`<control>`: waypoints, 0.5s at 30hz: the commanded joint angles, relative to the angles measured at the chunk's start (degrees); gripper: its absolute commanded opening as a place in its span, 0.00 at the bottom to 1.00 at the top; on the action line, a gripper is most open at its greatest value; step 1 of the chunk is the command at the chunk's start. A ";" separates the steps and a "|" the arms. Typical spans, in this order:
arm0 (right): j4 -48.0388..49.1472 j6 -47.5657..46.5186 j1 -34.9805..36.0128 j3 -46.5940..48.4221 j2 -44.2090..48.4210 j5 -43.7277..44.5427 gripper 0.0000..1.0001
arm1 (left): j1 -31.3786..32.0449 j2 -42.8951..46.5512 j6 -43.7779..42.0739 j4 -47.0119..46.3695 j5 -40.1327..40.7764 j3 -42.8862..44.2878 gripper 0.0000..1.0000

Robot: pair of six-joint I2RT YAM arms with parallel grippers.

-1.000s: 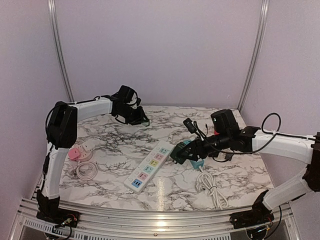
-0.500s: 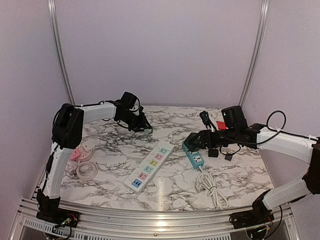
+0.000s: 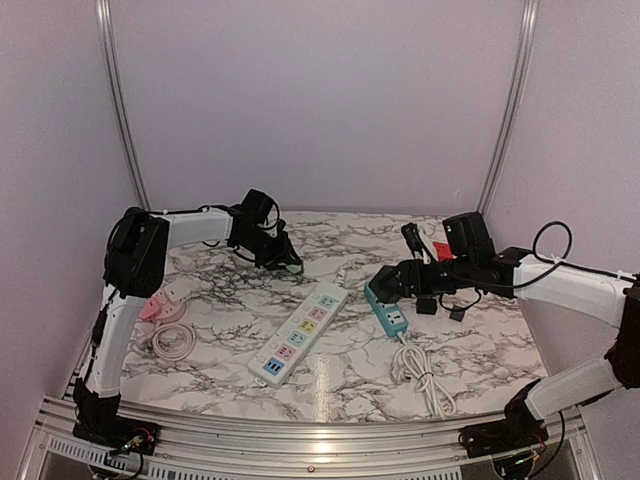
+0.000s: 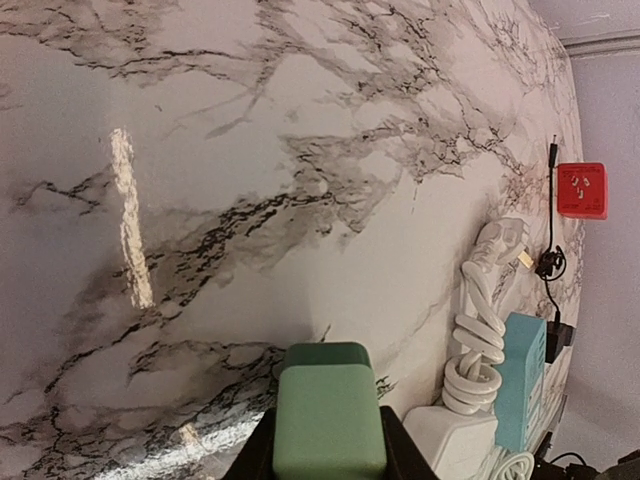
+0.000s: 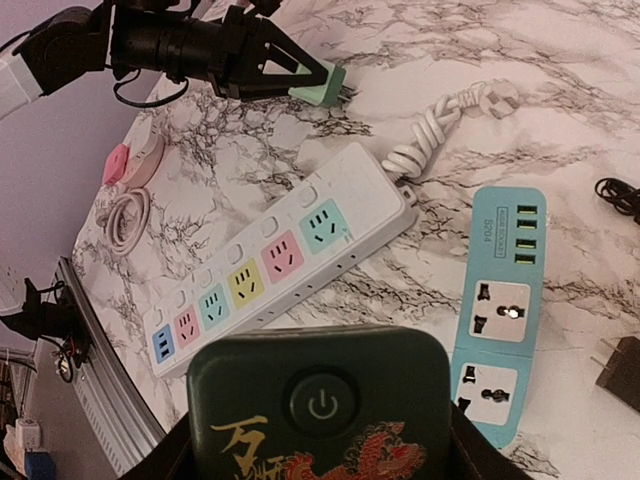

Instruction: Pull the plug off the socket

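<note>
Dark green plug (image 5: 320,410): held off the table, right of centre, by the right gripper (image 3: 392,282). Its face, with 1 power button and a dragon print, is turned up to the wrist camera, and its pins are hidden.
Right gripper: closed on the dark green plug, 1 finger at each side of the body.
Teal power strip (image 5: 505,290): lies flat on the marble table (image 3: 480,340), just beside and below the held plug and not touching it. Its 2 sockets and 4 USB ports are all bare.
Left gripper (image 3: 282,257): closed on a light green plug (image 4: 330,420), low over the marble just left of centre, close to the far end of the white strip.
White power strip (image 3: 298,334): lies between the 2 arms near the centre, and none of its 5 coloured sockets is occupied.
Step in hand: the pull itself looks done, since the plug is clear of the teal strip. I judge this to be the carry-away.
Next move: it calls for a bare patch of marble, a slow lowering and only then opening the fingers, while steering clear of the black adapter (image 5: 622,372) and its thin cable to the right.
Risk: setting it down on the strip's far end would nudge the strip.
</note>
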State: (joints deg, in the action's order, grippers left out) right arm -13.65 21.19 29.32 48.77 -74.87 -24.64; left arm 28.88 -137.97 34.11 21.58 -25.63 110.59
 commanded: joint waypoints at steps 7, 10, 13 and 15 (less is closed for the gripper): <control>0.46 2.09 -4.07 -0.07 1.64 -0.30 0.22 | -0.08 0.17 -3.35 3.84 3.31 -1.42 0.48; 0.61 2.23 -5.87 -0.35 1.91 -0.43 0.22 | -0.14 0.70 -4.09 4.21 4.26 -1.68 0.57; 0.83 2.56 -7.89 -0.46 2.08 -0.08 0.22 | -0.13 1.39 -5.29 4.78 5.78 -1.78 0.66; 1.41 3.21 -9.68 -0.68 2.10 -0.04 0.22 | -0.09 1.96 -6.26 5.40 7.26 -1.77 0.70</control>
State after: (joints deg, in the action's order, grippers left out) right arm -13.87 22.96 22.46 47.99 -74.46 -24.58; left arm 28.91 -137.69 30.30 23.00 -22.33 109.69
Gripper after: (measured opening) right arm 0.589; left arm 0.663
